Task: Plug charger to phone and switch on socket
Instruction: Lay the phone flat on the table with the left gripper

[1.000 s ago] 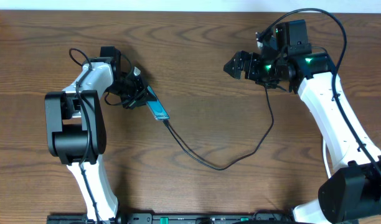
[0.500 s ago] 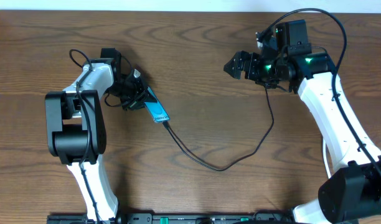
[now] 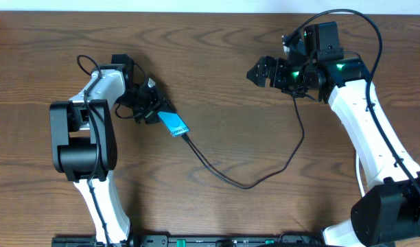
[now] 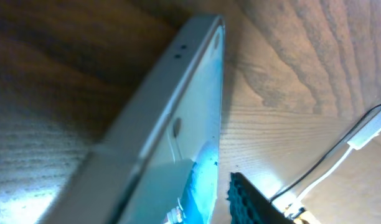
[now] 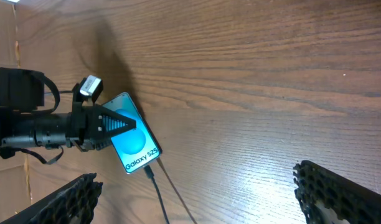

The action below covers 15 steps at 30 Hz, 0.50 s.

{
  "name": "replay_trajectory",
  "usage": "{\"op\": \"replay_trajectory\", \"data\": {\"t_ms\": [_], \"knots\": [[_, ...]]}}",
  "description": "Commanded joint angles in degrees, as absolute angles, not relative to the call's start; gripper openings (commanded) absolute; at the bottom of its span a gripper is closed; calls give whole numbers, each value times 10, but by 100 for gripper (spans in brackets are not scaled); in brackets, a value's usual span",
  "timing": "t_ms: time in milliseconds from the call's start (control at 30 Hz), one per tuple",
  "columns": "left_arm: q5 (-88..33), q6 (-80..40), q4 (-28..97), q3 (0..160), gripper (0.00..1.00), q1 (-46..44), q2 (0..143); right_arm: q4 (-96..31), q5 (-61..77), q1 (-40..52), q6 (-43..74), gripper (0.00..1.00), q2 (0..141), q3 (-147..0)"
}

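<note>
Opening left end effector (image 3: 154,110) at one end of phone (image 3: 174,125), screen up, left of centre on counter (image 3: 217,62). Touching phone's Galaxy end with charger (image 3: 248,186) tip. Holding right end effector (image 3: 260,71) spread wide, well apart.

The overhead view looks straight down on the surface (image 3: 217,75) from well above and takes in the whole scene. The left wrist view sits right against the phone (image 4: 178,124), glancing along its edge. The right wrist view looks down from high up, its own fingers (image 5: 346,186) at the lower corners. All three share the phone; overhead and right wrist share the left tool (image 3: 155,110).
</note>
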<state>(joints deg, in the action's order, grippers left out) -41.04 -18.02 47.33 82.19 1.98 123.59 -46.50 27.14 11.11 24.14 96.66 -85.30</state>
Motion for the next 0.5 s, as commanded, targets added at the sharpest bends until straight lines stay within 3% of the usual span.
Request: {"op": "replay_trajectory", "data": {"t_ms": [0,100,467], "knots": [[-380,-176,482,813,46,19,1243,-465,269,114,248,99,955,-858],[-380,-176,491,813,51,19,1243,-464,268,114,248,99,955,-858],[-379,-173,507,813,51,19,1243,-463,269,114,248,99,955,-858]]}}
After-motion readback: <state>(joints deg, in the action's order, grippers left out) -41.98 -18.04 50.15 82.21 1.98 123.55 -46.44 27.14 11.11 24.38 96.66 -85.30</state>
